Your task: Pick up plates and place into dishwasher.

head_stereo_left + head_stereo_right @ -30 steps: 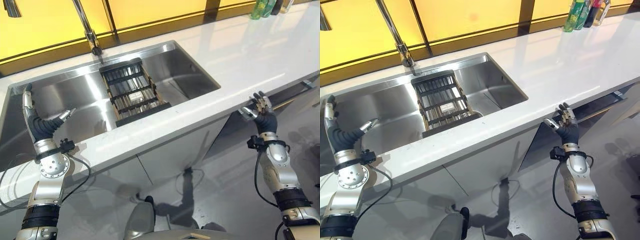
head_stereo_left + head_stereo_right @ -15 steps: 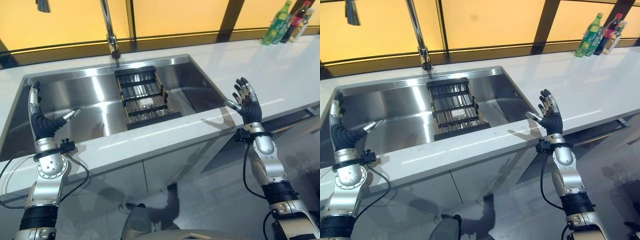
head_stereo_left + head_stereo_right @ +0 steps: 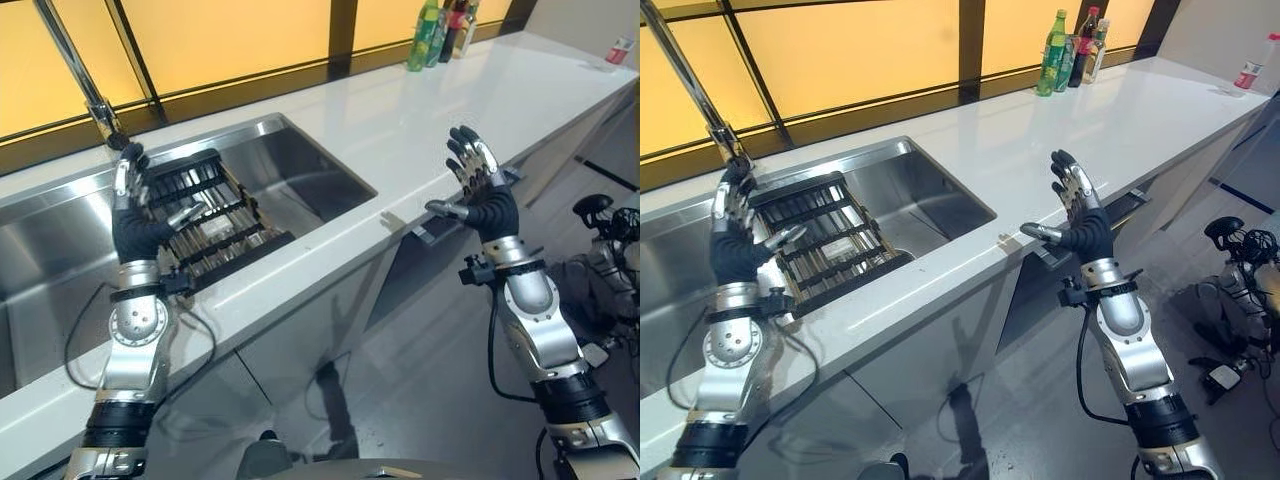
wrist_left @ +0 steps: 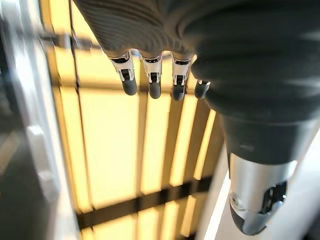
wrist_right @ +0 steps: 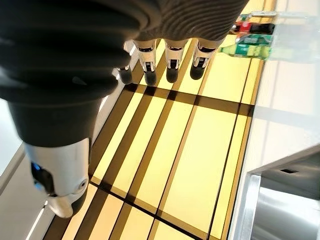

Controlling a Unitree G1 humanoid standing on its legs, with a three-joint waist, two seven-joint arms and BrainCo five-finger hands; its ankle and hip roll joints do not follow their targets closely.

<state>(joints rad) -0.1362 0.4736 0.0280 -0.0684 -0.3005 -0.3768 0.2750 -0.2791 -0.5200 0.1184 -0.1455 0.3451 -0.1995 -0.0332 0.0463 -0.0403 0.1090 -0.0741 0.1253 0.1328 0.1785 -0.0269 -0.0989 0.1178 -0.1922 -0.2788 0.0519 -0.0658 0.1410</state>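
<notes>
Both hands have risen since the earlier frames, and the camera has swung toward the right end of the counter. Left hand (image 3: 135, 225) is raised over the sink (image 3: 310, 185), in front of the black rack (image 3: 215, 225), fingers straight, holding nothing. Right hand (image 3: 480, 195) is raised past the white countertop (image 3: 480, 100) edge, fingers spread, also empty. Beneath that edge a dark gap (image 3: 440, 225) shows, possibly the dishwasher door; this cannot be confirmed. Whether the rack holds plates cannot be told. Bottles (image 3: 1070, 50) stand at the back of the counter.

Handling judgement: plates are expected to be rigid, breakable and slippery when wet. Grip at the rim, thumb opposing fingers, and lift clear of the rack bars before tilting.
</notes>
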